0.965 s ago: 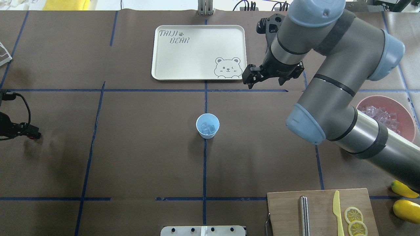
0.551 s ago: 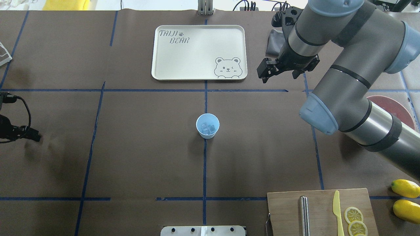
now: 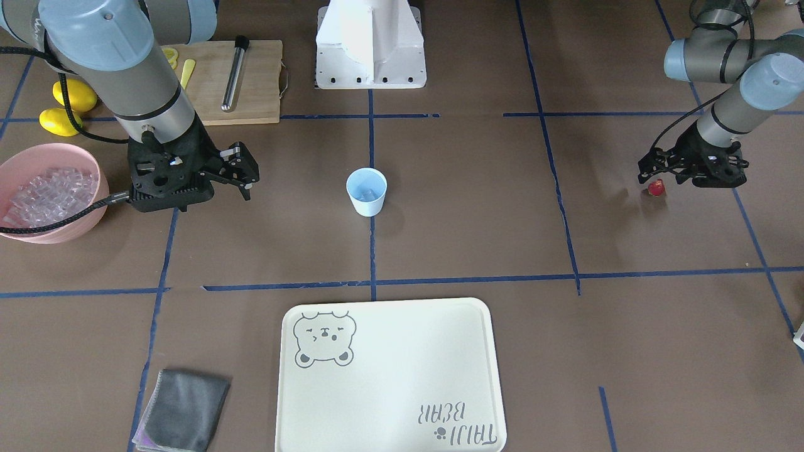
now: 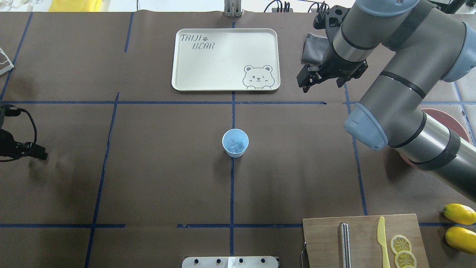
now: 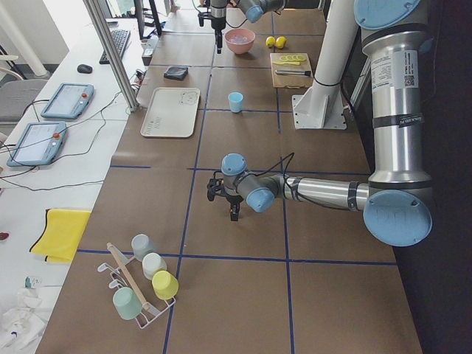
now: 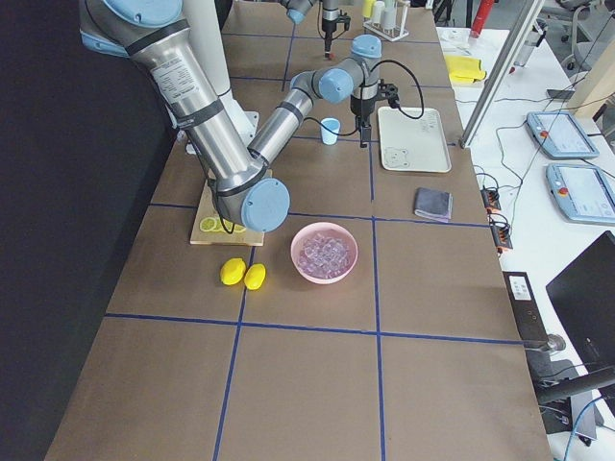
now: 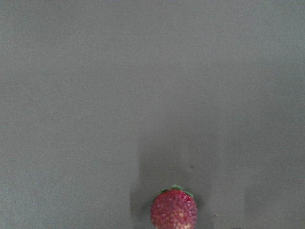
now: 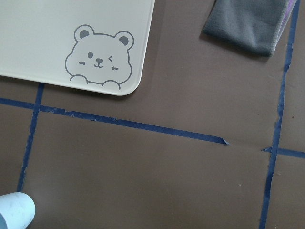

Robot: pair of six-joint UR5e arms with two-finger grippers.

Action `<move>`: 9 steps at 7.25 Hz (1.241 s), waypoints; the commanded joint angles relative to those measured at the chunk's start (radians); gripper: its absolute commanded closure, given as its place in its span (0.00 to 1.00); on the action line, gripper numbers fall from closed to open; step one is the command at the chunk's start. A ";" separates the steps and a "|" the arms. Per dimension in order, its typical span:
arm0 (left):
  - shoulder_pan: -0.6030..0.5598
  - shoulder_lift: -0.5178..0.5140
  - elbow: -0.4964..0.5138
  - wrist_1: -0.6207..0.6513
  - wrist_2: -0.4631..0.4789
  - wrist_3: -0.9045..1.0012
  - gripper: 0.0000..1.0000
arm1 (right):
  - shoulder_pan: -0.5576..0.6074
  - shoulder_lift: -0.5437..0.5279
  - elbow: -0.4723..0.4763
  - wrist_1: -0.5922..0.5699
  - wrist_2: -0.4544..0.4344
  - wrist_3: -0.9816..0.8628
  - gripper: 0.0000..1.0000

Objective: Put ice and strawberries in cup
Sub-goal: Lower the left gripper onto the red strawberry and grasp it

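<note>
- Nearest the robot, on its right side: a wooden cutting board with a metal rod, a yellow knife and two lemon slices on top. Just beside the board, toward the table's end, two whole lemons.
- Farther out, at the table's left end: the left gripper, low over the brown paper. Right at its fingertips, the strawberry, red with its green top uppermost in the left wrist view and well apart from the cup. Clamped on the berry or merely beside it — cannot tell.
- At mid-table: the cup, light blue, upright on the blue tape line, with a few ice cubes inside.
- At about the same depth, toward the right end: the pink bowl with a heap of ice, largely hidden under the right arm in the overhead view.
- Beyond the cup, to the right: the right gripper, hanging above bare paper just off the tray's near right corner. Fingers parted, nothing between them.
- Farthest out: the cream tray, flat on the paper, printed with a winking bear and "TAIJI BEAR". Near its right side, a folded grey cloth, partly covered by the right wrist in the overhead view.
</note>
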 commanded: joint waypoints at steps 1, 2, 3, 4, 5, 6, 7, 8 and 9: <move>0.002 -0.006 0.005 0.002 0.000 0.001 0.12 | 0.000 -0.002 0.000 -0.001 0.000 0.000 0.00; 0.002 -0.007 0.008 0.002 0.000 0.001 0.14 | 0.000 -0.010 0.001 0.001 0.000 -0.002 0.00; 0.002 -0.007 0.011 0.002 0.000 0.001 0.19 | 0.000 -0.011 0.001 0.001 0.000 0.000 0.00; 0.002 -0.007 0.013 0.004 0.000 0.001 0.24 | 0.000 -0.011 0.003 0.001 0.000 0.000 0.00; 0.001 -0.007 0.014 0.004 0.000 0.001 0.30 | 0.000 -0.011 0.004 0.001 0.000 0.000 0.00; 0.001 -0.006 0.013 0.004 0.000 0.001 0.41 | 0.000 -0.013 0.009 0.001 -0.002 0.000 0.00; 0.001 -0.006 0.013 0.004 0.002 0.001 0.52 | 0.000 -0.016 0.010 0.001 0.000 0.000 0.00; 0.001 -0.006 0.011 0.004 0.014 0.001 0.59 | 0.000 -0.019 0.012 0.001 0.000 0.000 0.00; 0.001 -0.007 0.008 0.004 0.020 0.000 0.61 | 0.000 -0.019 0.012 0.001 0.000 0.000 0.00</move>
